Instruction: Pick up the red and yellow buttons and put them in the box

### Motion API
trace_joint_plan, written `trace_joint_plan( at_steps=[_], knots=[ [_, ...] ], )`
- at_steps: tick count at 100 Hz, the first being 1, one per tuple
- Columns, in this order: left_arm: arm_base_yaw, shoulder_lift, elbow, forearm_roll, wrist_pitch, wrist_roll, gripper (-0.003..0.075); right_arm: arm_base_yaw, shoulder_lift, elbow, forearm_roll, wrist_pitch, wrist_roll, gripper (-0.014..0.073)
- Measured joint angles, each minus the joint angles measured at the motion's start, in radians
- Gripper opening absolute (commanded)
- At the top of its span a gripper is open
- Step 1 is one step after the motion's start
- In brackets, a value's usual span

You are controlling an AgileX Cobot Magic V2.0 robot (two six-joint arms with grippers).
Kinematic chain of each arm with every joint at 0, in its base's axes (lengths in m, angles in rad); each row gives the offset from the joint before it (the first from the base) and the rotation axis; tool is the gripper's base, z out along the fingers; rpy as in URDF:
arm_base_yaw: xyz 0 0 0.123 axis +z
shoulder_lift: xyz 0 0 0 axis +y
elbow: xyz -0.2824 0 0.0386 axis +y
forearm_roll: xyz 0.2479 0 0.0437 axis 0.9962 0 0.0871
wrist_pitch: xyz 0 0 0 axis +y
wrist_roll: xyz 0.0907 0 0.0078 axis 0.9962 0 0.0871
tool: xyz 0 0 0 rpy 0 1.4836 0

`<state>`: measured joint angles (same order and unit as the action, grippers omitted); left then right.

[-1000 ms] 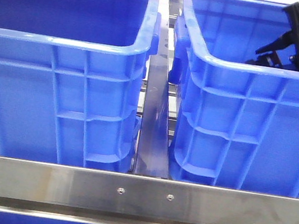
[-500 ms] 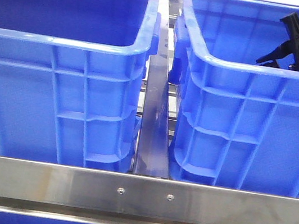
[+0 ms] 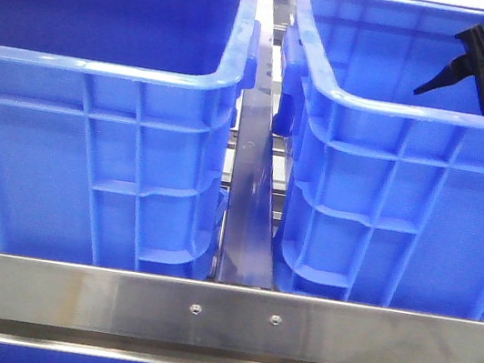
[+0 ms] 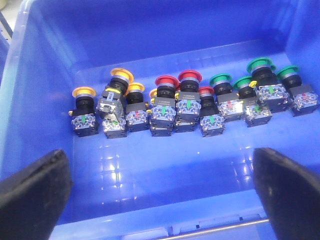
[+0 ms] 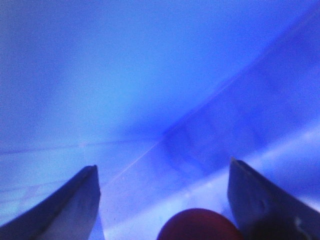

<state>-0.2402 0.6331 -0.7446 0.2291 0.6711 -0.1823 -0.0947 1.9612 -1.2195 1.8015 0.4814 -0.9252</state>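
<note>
Fingers (image 5: pixel 162 200) spread in right box (image 3: pixel 401 105), red button (image 5: pixel 200 226) cut off, left fingers (image 4: pixel 160 195) spread.

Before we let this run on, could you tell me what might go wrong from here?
The red buttons sit packed against yellow buttons and green buttons, so the open left claw may catch a neighbour. The right claw hangs inside the right crate near its rim and could clip it.

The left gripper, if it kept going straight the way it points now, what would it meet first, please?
Probably the row of push-buttons on the blue plastic crate's floor; the open left gripper points just short of them, so depth is unclear.
</note>
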Motion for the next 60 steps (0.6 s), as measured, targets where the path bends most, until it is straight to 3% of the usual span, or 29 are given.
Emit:
trace_joint_plan(
  at_steps=[60],
  knots=[
    [0.000,0.000,0.000,0.000,0.002,0.000,0.0671,-0.088,-0.045,0.000,0.002,0.045,-0.021,0.0565]
  ],
)
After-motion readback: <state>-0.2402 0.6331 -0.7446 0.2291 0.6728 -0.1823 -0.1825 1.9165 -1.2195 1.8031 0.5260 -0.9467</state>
